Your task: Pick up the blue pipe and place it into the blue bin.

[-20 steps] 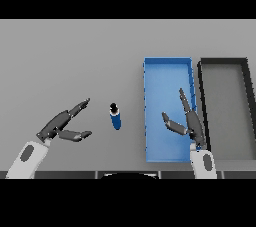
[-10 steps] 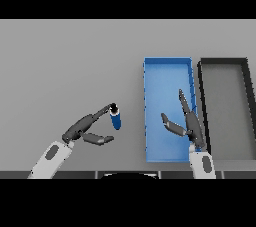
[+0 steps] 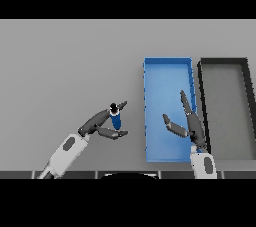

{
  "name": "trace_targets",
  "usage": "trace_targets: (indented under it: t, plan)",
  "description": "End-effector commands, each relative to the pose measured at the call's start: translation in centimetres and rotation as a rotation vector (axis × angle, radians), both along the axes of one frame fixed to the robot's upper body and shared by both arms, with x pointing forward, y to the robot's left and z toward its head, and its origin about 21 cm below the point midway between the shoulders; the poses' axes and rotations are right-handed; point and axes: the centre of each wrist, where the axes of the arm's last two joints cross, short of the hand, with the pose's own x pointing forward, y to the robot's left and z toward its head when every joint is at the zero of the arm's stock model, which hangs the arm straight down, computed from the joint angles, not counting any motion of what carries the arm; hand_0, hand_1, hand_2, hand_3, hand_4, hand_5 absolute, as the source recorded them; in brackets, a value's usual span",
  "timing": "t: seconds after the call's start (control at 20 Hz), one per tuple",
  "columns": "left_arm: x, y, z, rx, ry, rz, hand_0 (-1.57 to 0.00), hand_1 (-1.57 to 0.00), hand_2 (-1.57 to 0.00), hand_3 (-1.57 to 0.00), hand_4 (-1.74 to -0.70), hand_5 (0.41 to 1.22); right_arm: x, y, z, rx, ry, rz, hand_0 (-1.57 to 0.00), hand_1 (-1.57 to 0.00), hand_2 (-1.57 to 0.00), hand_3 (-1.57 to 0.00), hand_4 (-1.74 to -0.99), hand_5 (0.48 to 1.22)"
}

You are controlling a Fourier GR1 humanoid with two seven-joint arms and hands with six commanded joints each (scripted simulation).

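Observation:
The blue pipe [image 3: 116, 119], short with a dark cap, stands upright on the grey table left of the blue bin [image 3: 167, 61]. My left hand [image 3: 99, 124] has reached it from the lower left: straight fingers run along its far side and the thumb lies in front of its base, not curled round it. My right hand [image 3: 194, 126] hovers open over the right part of the blue bin, fingers pointing away from me and thumb out to the left.
A dark grey bin [image 3: 223, 61] stands directly right of the blue bin, their long walls side by side. Bare grey table [image 3: 65, 66] stretches to the left and behind the pipe.
My left hand has travelled right and slightly forward until its fingers and thumb bracket the pipe. The pipe stands where it was. The right hand has stayed in place.

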Motion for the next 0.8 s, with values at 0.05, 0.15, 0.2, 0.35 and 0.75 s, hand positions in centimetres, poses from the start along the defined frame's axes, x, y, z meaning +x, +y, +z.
trace_targets:
  t: [0.05,0.15,0.2,0.35,0.75]
  plan:
    - [0.2,-0.7,0.0,-0.041,-0.007,0.003,0.00,0.00,0.00,0.00,-1.21,0.533,0.1,0.0,0.3,0.017,-0.016,0.004,0.00,0.00,0.00,0.00,-1.206,0.606]
    - [0.4,-1.1,0.1,-0.082,-0.007,0.013,0.00,-0.04,-0.11,-0.04,-1.27,0.585,0.1,-0.2,0.2,0.002,-0.012,-0.008,0.00,0.00,0.00,0.00,-1.196,0.603]
    - [0.4,-1.4,0.1,-0.081,0.005,0.021,-0.03,-0.14,-0.22,-0.12,-1.29,0.617,0.4,-0.1,0.2,0.001,-0.009,-0.009,0.00,0.00,0.00,0.00,-1.196,0.605]
    - [0.3,-2.1,-0.5,-0.116,0.048,0.055,-0.50,-0.68,-0.73,-0.70,-1.42,0.856,0.5,-0.1,0.4,0.011,-0.012,-0.003,0.00,0.00,0.00,0.00,-1.196,0.604]
    - [-0.6,-3.0,-0.5,-0.140,-0.036,0.019,-1.39,-1.42,-1.43,-1.35,-1.68,1.160,0.5,-0.1,-0.1,0.024,-0.006,0.003,0.00,0.00,0.00,0.00,-1.192,0.602]
